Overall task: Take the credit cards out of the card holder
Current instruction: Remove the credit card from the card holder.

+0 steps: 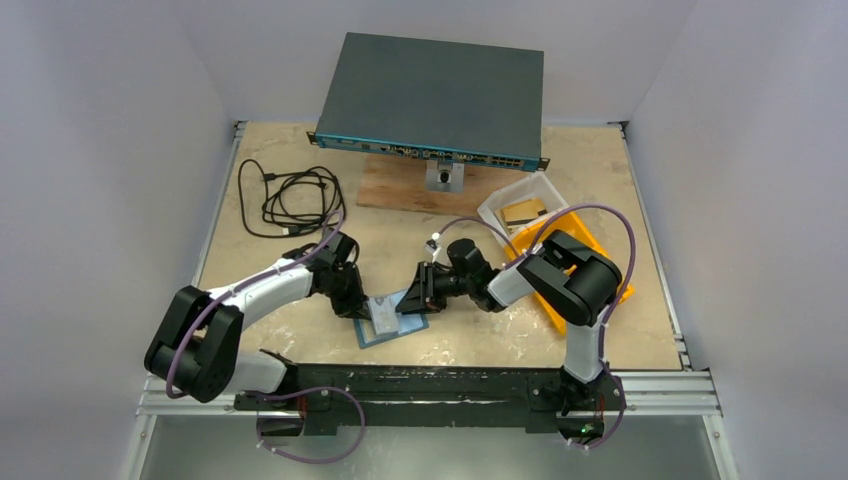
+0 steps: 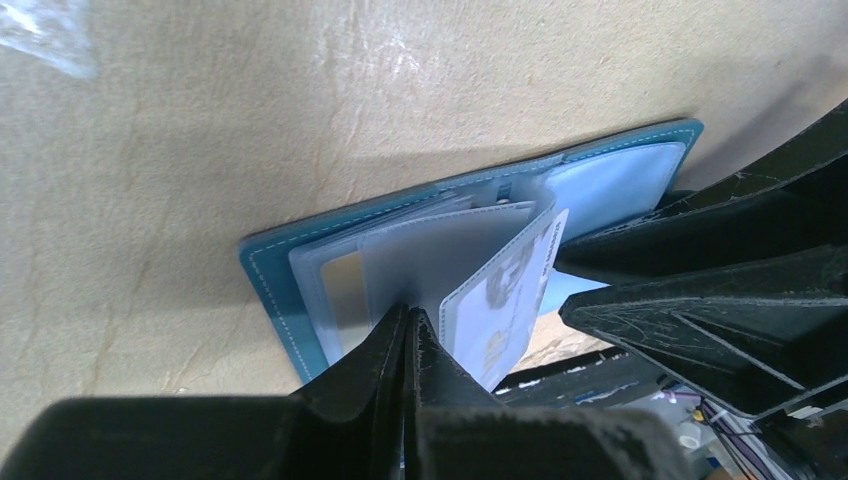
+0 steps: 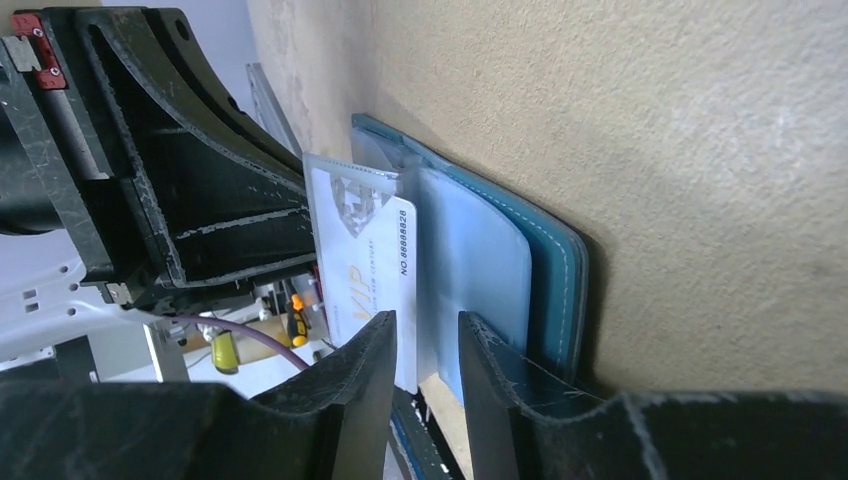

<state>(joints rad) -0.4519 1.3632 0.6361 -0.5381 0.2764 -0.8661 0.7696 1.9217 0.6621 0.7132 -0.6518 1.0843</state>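
The teal-blue card holder [image 1: 392, 328] lies open on the table between both grippers; its cover also shows in the left wrist view [image 2: 275, 285] and the right wrist view [image 3: 562, 275]. My left gripper [image 2: 412, 318] is shut on one of its clear inner pockets. A white VIP credit card [image 3: 362, 250] stands up from the holder, still partly in a clear sleeve. My right gripper [image 3: 428, 332] is open, its fingers on either side of that card's edge. A gold credit card [image 2: 345, 290] sits in another pocket.
A dark network switch [image 1: 435, 95] stands on a wooden board [image 1: 395, 188] at the back. A black cable [image 1: 290, 200] lies at the back left. A clear tub [image 1: 520, 208] holding cards and an orange bin [image 1: 612, 262] are at the right.
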